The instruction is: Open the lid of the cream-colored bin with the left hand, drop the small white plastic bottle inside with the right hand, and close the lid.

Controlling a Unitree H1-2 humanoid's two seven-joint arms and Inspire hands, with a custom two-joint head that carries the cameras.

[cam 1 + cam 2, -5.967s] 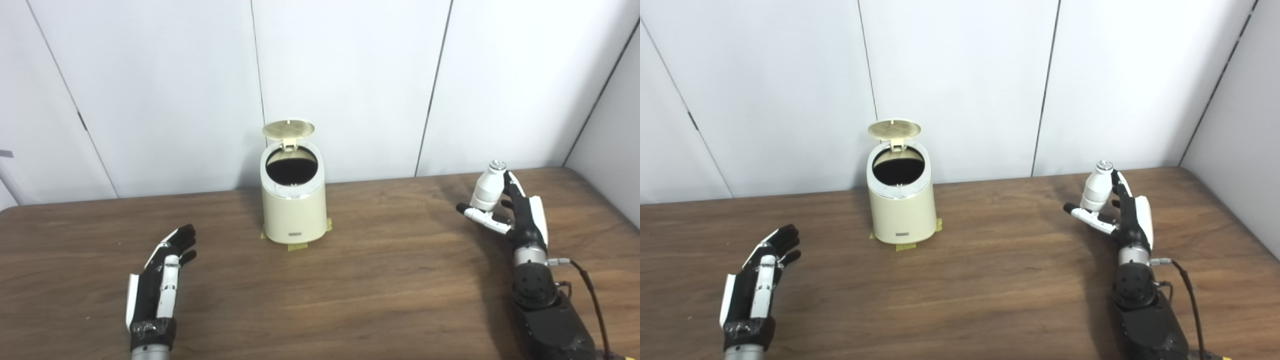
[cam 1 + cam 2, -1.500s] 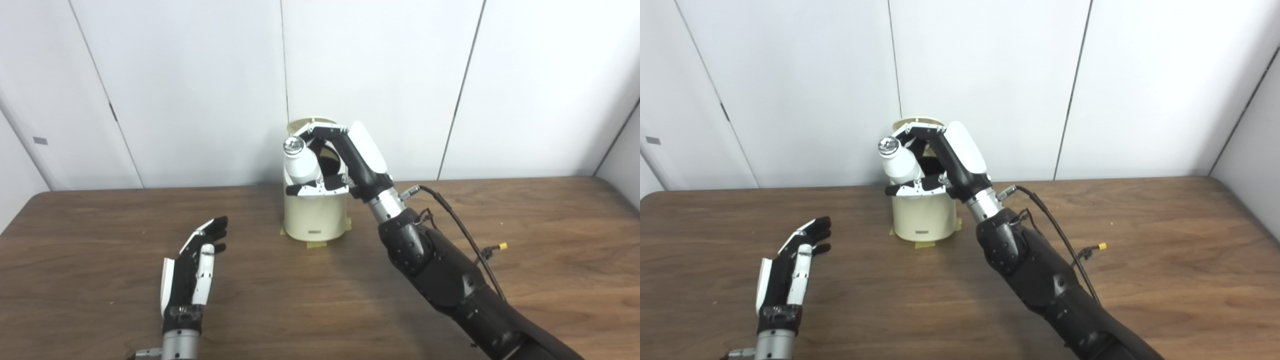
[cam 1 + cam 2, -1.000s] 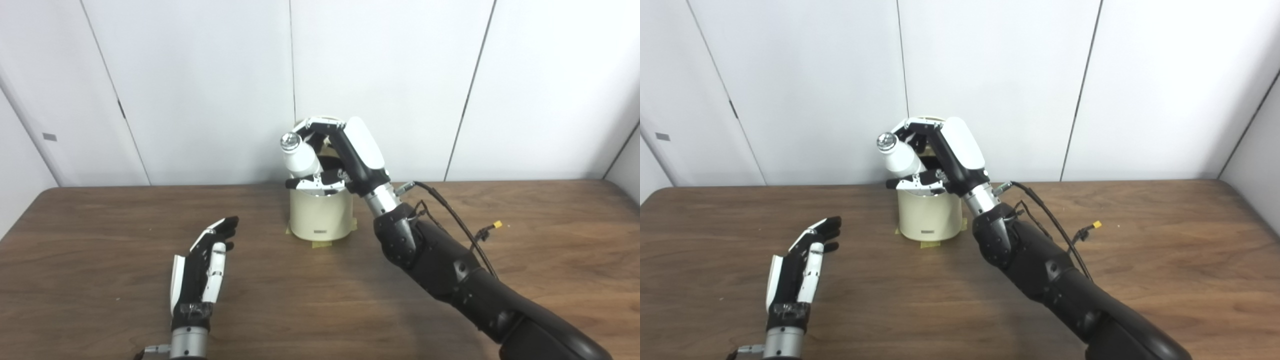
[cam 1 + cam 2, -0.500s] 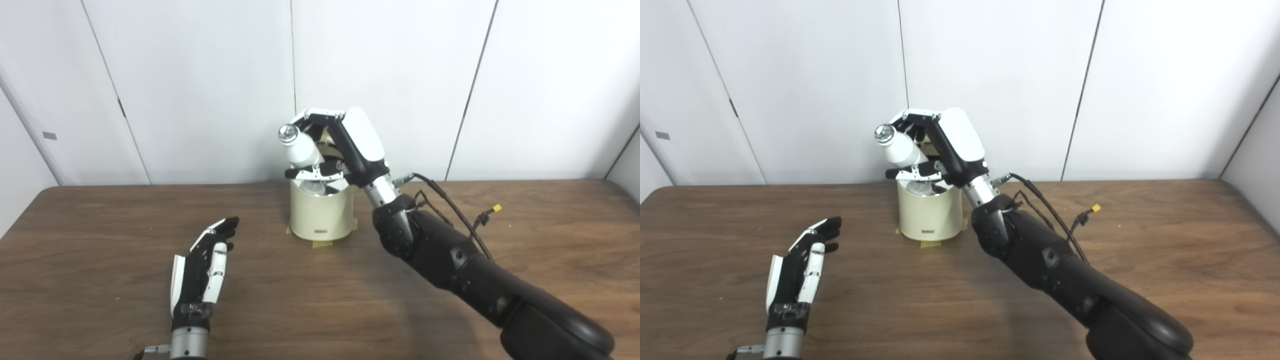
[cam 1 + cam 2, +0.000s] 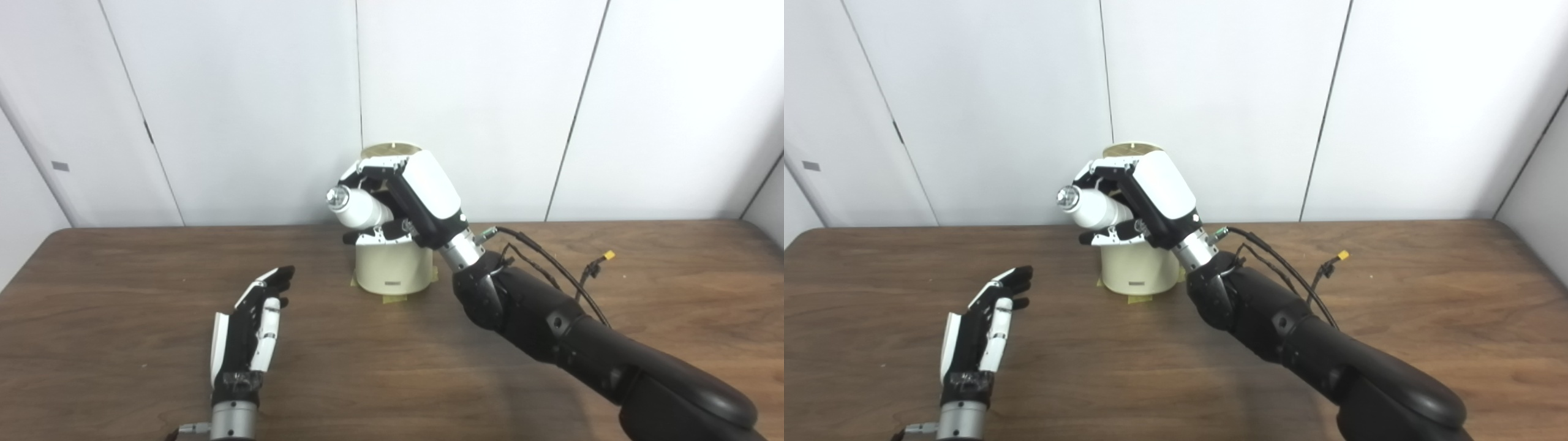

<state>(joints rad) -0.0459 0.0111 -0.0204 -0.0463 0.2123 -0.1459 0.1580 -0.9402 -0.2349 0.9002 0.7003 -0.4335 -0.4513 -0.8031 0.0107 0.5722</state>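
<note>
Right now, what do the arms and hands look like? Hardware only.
Left hand: black frame, white panels on the back and edge, black fingertips, black tape above a silver wrist cuff. Right hand: same black frame with a large white back shell and a silver wrist. Right arm: glossy black casing, with loose black cables ending in a yellow connector.

We can't see the mouth of the bin (image 5: 392, 269): the right hand (image 5: 416, 196) w/ the bottle (image 5: 361, 209) covers it, so the inside is hidden too. Of the lid (image 5: 391, 147) only the top edge shows above the hand. Bottle's base is buried in the hand. Label on the bin front is too small to read. Both arms are cut off at the bottom edge; the surface (image 5: 122, 294) runs off left, right & bottom.
</note>
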